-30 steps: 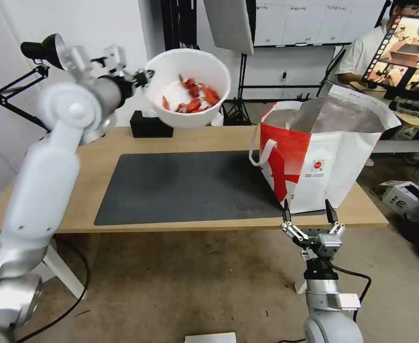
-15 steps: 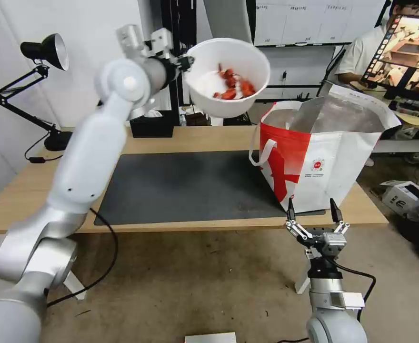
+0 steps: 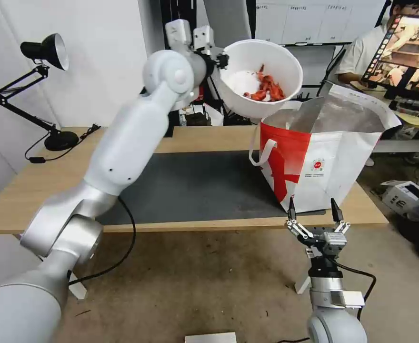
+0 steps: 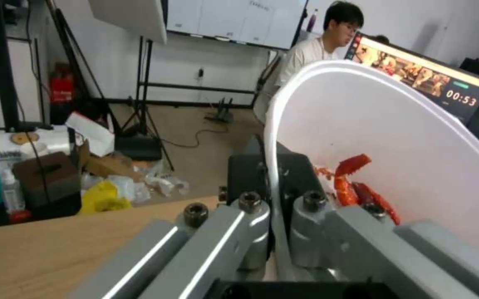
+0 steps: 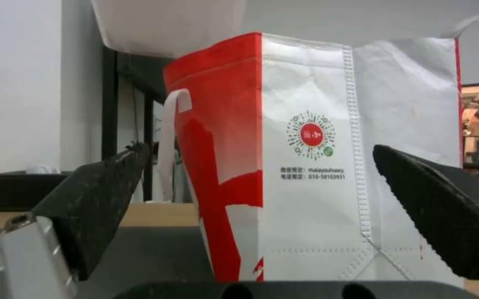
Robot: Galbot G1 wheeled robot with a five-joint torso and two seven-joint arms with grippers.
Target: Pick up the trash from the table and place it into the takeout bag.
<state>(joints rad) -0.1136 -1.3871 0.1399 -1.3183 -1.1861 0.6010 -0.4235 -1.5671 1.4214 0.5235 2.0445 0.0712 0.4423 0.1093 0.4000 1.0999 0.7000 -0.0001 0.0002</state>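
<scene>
Fingers of the left gripper [image 3: 220, 61] pinch the thin rim of the smooth white round bowl [image 3: 262, 76], tilted, with glossy red crayfish shells [image 3: 265, 89] piled in it.
Beside and below those fingers stands the white-and-red woven takeout bag [image 3: 321, 157] with crinkled silver foil lining, on the light-wood table [image 3: 43, 183] with its dark grey mat [image 3: 209, 186]. Black pointed fingers [image 5: 112, 195] of the right gripper [image 3: 313, 213] are spread wide before the bag.

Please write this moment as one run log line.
left gripper: holds bowl rim, tilted above takeout bag | right gripper: open, idle in front of table edge
</scene>
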